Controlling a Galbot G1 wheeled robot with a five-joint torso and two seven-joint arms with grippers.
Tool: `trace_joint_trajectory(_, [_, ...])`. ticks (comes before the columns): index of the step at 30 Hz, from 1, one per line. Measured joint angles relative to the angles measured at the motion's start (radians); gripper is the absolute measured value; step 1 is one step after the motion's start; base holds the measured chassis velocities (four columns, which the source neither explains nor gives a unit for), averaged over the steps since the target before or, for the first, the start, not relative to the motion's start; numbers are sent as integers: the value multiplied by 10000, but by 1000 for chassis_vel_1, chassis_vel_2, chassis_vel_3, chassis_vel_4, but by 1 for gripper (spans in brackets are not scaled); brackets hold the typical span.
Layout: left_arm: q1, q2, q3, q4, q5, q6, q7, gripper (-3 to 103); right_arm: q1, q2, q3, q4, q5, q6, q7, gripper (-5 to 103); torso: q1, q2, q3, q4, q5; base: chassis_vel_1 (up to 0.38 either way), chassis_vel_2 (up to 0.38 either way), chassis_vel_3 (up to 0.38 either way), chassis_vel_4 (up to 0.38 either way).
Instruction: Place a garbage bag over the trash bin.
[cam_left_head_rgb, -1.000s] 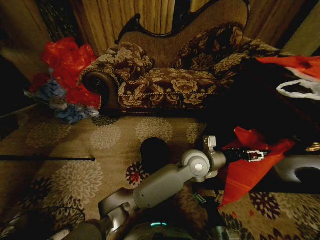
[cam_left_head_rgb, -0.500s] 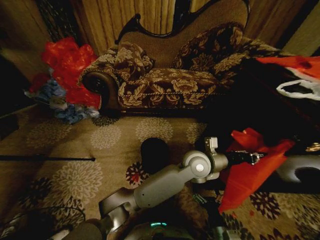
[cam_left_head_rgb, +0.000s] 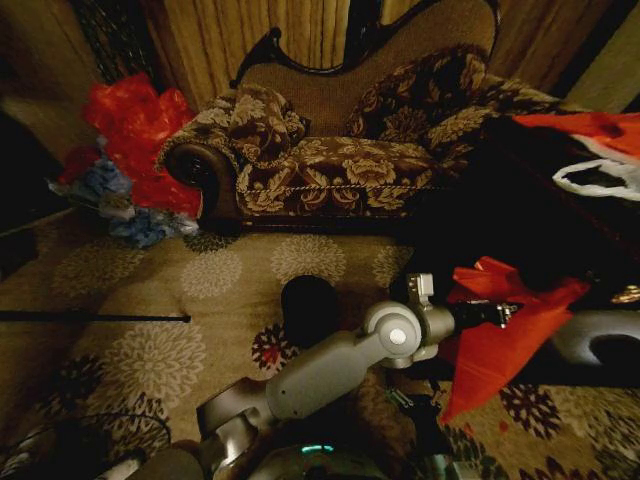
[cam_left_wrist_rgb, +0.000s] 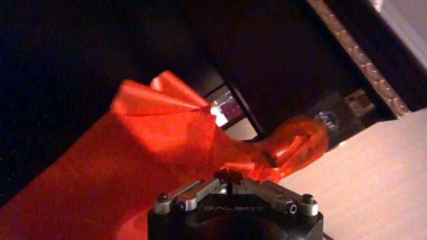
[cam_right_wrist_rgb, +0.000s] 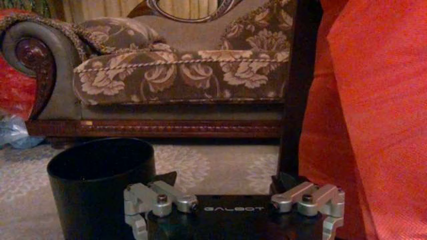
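One left hand (cam_left_head_rgb: 512, 312) pinches garbage bag (cam_left_head_rgb: 495, 345) beside trash bin (cam_left_head_rgb: 308, 305)

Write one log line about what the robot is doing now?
left gripper: shut on bag, held up right of bin | right gripper: open, near bin | bin: bare, on carpet

trash bin (cam_left_head_rgb: 308, 306) on carpet (cam_left_head_rgb: 150, 290) before sofa (cam_left_head_rgb: 340, 160); garbage bag (cam_left_head_rgb: 495, 335) right of it

Floral sofa (cam_left_head_rgb: 340, 150) (dark carved frame), red plastic heap (cam_left_head_rgb: 135, 130) beside it, patterned carpet (cam_left_head_rgb: 130, 300)
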Motion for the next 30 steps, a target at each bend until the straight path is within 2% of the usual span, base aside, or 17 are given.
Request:
trace_joint_trajectory(5, [238,273,-192,-58,-173,198,-340,0,2,5,9,-8,20,3,31,100,0,0,0,0,0,0,0,0,0])
trace_joint_trajectory(17, [733,1227,-618,-279,-189,224,-397,0,-46,-24,-1,9,23,-1,33,100,0,0,0,1,-2,0,0,0,0])
trace_joint_trajectory(30, [1129,1700,-1185,-194,-152,252,-505,0,-55,-30,29,1,63,-23,126,100,1,0,0,0,0,0,0,0,0])
